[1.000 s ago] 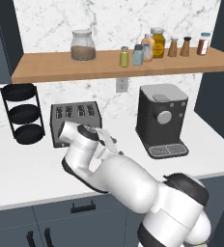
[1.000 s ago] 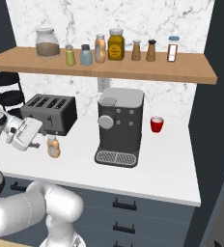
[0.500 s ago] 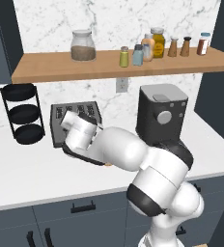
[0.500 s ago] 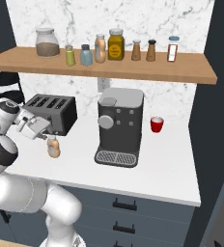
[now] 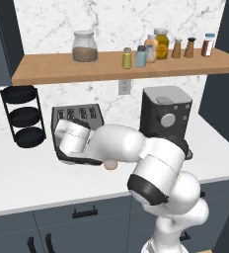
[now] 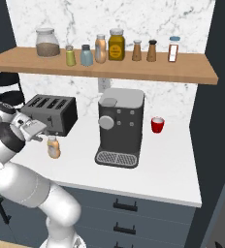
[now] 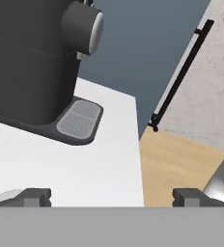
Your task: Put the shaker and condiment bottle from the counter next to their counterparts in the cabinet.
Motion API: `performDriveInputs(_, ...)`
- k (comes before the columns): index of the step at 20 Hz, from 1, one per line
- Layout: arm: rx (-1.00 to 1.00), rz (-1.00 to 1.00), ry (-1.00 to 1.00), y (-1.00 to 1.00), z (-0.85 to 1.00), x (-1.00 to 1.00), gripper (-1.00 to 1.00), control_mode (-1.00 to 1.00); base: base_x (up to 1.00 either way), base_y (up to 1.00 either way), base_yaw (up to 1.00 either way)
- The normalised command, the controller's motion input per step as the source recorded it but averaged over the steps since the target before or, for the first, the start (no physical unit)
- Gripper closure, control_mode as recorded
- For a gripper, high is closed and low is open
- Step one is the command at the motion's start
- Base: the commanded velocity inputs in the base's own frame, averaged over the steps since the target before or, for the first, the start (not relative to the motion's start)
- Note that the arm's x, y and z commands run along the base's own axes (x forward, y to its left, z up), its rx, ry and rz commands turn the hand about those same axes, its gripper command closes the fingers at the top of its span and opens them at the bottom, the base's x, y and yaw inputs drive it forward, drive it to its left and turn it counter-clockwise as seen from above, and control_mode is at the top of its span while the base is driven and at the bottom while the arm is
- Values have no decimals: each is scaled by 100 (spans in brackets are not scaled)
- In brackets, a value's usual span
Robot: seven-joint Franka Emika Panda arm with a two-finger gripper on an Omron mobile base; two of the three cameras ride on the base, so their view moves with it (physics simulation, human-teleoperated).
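Observation:
The orange condiment bottle (image 6: 53,147) stands on the white counter (image 6: 163,164) in front of the toaster; in the left base view only a bit of the bottle (image 5: 110,165) shows under my arm. My gripper (image 6: 37,132) hovers just above and left of it, open, with nothing between the fingers (image 7: 36,197). The yellow-green shaker (image 5: 127,58) stands on the wooden cabinet shelf (image 5: 47,72) right beside the pale blue shaker (image 5: 141,56). The other orange bottle (image 5: 151,48) is next to them.
A black toaster (image 6: 51,113) sits right behind my hand. A dark coffee machine (image 6: 119,127) stands to its right, with a red cup (image 6: 156,124) beyond. A black tiered stand (image 5: 22,116) is at the far left. On the shelf are a glass jar (image 5: 84,47), an amber jar (image 5: 161,43), brown shakers and a red-labelled bottle (image 5: 208,45).
My arm has folded up and swung over the counter, carrying the hand first up and now a little down, close to the orange bottle. The bottle has not moved.

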Motion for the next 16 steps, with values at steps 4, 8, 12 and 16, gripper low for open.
performDriveInputs(4,-9,0,-8,2,-17,7,-100,-100,0,0,0)
performDriveInputs(8,-3,0,-4,0,-6,9,-100,-100,0,0,0)
performDriveInputs(12,-2,0,-7,0,-2,14,-100,-100,0,0,0)
performDriveInputs(16,0,0,-1,0,8,25,-100,-100,0,0,0)
